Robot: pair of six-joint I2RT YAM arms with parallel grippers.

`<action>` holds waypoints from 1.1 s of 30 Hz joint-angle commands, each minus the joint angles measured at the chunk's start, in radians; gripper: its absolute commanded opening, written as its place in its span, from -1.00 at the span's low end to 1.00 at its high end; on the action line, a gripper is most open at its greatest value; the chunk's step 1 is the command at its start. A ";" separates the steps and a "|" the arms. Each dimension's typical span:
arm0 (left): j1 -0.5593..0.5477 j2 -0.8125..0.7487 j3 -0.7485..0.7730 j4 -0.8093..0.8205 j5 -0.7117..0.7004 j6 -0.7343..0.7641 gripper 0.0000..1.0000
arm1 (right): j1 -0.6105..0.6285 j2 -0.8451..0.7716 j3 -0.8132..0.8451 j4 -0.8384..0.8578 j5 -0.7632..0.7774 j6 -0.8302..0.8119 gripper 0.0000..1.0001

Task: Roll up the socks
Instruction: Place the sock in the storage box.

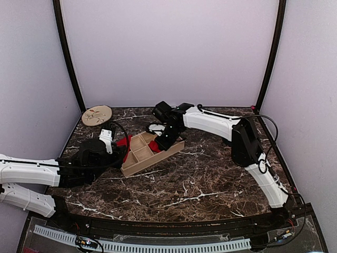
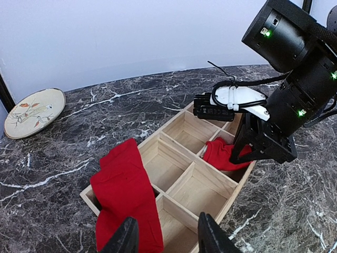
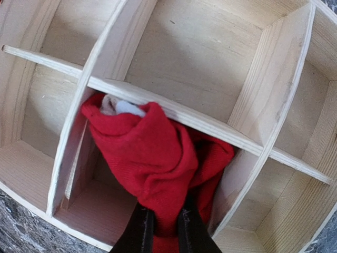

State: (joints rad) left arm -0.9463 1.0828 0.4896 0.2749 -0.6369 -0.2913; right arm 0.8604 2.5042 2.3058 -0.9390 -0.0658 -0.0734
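A bunched red sock (image 3: 152, 153), with a bit of white showing at its top, hangs into a side compartment of the wooden divided tray (image 3: 210, 128). My right gripper (image 3: 164, 224) is shut on the sock's lower end. In the left wrist view that sock (image 2: 221, 154) sits under the right gripper (image 2: 251, 150) toward the tray's far end. A second red sock (image 2: 124, 190) lies flat, draped over the near left end of the tray (image 2: 210, 182). My left gripper (image 2: 167, 232) hovers open just beside it, with nothing between its fingers.
A round beige plate (image 1: 97, 115) lies at the back left corner of the dark marble table. The tray (image 1: 142, 158) sits at an angle in the middle. Both arms reach in over it, and walls enclose the table on three sides.
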 commanded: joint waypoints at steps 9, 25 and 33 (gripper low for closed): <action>0.003 -0.001 0.031 -0.010 -0.001 0.009 -0.17 | 0.019 -0.003 -0.046 -0.033 0.063 0.014 -0.16; 0.003 -0.003 0.032 -0.009 0.000 -0.021 -0.17 | -0.001 -0.188 -0.169 0.115 0.077 0.050 -0.07; 0.003 0.014 0.039 -0.002 0.000 -0.018 -0.18 | -0.007 -0.204 -0.190 0.158 0.065 0.064 -0.28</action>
State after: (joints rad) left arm -0.9463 1.0904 0.4923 0.2741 -0.6365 -0.3031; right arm 0.8600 2.3291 2.1273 -0.8295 0.0010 -0.0257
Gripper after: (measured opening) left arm 0.413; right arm 0.433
